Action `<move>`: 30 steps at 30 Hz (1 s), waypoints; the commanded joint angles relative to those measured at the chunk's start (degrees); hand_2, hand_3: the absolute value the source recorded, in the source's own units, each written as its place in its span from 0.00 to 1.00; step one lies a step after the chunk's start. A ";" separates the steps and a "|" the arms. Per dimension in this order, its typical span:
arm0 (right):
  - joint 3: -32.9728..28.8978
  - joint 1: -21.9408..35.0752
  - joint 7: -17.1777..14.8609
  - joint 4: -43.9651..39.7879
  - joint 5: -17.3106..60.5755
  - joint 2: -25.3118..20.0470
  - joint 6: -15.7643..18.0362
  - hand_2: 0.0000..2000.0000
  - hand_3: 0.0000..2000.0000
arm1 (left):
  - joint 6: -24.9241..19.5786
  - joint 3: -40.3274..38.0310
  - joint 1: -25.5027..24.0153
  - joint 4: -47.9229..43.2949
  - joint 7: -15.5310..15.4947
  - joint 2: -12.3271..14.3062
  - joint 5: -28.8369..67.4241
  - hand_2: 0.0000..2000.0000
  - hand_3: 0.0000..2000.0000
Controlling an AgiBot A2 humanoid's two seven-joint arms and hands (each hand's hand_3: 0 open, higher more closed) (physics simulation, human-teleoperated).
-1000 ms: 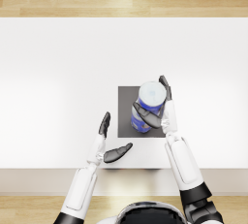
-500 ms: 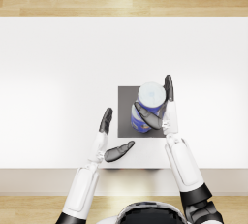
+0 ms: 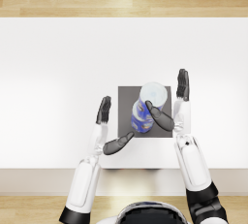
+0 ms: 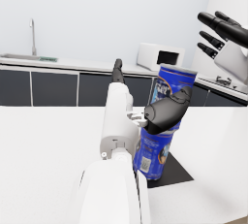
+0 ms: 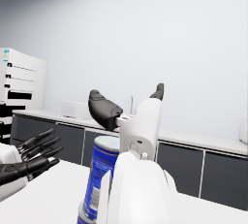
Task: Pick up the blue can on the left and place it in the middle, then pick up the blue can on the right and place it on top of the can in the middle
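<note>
Two blue cans stacked upright, top can (image 3: 153,93) on bottom can (image 3: 141,121), standing on the dark mat (image 3: 127,103) mid-desk (image 3: 48,72). Right robot hand (image 3: 173,103) is spread wide, holding nothing: fingers straight and clear of the stack on its right, thumb reaching across in front of the cans; contact unclear. Left robot hand (image 3: 109,128) also spread and holding nothing, left of the mat, thumb pointing toward the bottom can, apart from it.
</note>
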 commanded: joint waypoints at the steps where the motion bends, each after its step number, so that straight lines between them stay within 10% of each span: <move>1: -2.37 0.79 0.00 2.79 0.00 -0.52 0.04 0.00 0.00 | 0.00 -1.83 1.20 -1.97 0.00 0.60 0.00 0.00 0.00; 12: -14.06 1.92 -0.27 8.94 -0.02 -1.80 -0.13 0.00 0.00 | 0.00 -16.48 8.38 -6.50 0.00 1.37 -0.01 0.00 0.00; 17: -18.90 0.10 9.60 9.13 -0.04 -1.75 15.89 0.00 0.00 | 0.00 -21.16 8.81 -5.88 0.00 1.17 -0.02 0.00 0.00; 30: -20.43 -2.48 13.93 6.56 -0.05 -1.86 19.58 0.00 0.00 | 0.00 -22.81 7.50 -3.97 0.00 1.46 -0.03 0.00 0.00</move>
